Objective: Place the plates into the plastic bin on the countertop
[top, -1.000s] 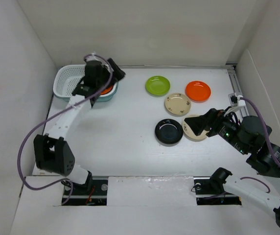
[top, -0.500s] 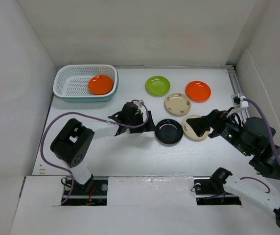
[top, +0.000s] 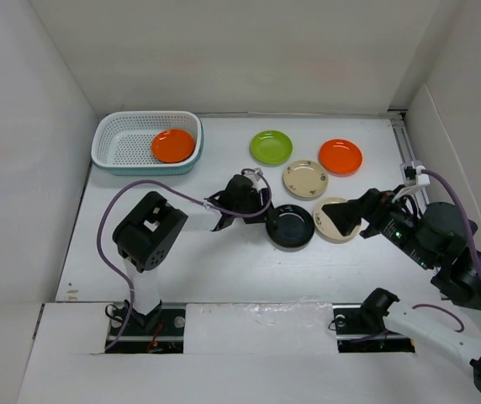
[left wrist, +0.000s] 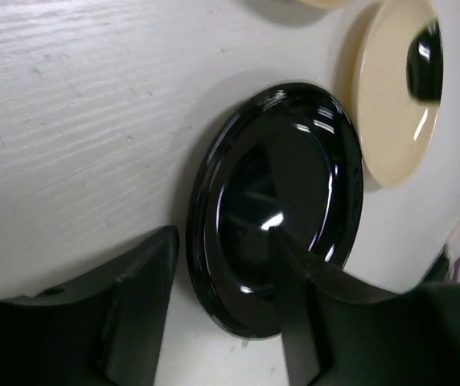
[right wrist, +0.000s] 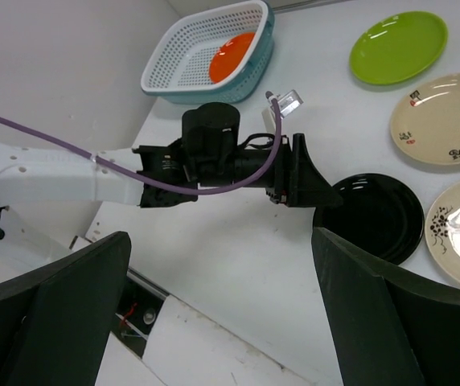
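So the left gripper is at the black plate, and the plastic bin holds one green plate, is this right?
Not quite. The plastic bin holds one orange plate, not a green one; the top external view shows it. The left gripper is indeed at the black plate.

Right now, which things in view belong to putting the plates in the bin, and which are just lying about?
Part of the job: light teal mesh plastic bin holding one orange round plate; on the white countertop, lime green plate, second orange plate, beige marked plate, second beige plate, glossy black plate with its rim between the left gripper fingers.
Lying about: the arms' purple cables.
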`<state>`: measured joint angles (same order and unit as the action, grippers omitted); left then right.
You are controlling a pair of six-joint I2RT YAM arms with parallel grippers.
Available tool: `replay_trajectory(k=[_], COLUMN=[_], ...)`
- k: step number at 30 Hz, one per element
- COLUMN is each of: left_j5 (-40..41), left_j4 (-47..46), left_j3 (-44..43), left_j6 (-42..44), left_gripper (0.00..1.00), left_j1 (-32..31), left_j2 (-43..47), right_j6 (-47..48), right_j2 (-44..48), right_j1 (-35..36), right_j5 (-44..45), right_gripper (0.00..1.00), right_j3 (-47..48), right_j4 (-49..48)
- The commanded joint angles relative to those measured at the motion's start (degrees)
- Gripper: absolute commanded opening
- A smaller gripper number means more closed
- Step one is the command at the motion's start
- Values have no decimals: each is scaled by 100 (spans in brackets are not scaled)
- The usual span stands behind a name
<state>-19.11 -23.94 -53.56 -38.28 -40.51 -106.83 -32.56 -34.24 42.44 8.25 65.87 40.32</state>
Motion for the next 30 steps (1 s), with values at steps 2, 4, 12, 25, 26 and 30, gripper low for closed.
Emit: replay_trajectory(k=[2, 4, 12, 25, 26, 30], left_j5=[803, 874, 1953, 2483, 2613, 3017], left_j4=[1260, 1374, 2743, 4416, 4494, 4417], left_j3=[-66, -137, -549, -2992, -3124, -3538], left_j6=[-4, 57, 163, -258, -354, -714], left_gripper=[40, 21, 0, 0, 0, 0], left_j1=[-27, -27, -27, 2353, 2511, 3329], left_j2=[-339, -339, 1045, 2211, 2001, 1482], right_j6=[-5, -5, -5, -5, -5, -5], right_j2=[84, 84, 137, 190, 190, 190], right_j1=[-7, -7, -7, -7, -7, -7], right_j5=[-17, -17, 36, -139, -140, -192], right_gripper=[100, 100, 100, 100, 100, 100], right_j3=[207, 207, 207, 49, 49, 49], right_j4=[-32, -32, -32, -375, -375, -375])
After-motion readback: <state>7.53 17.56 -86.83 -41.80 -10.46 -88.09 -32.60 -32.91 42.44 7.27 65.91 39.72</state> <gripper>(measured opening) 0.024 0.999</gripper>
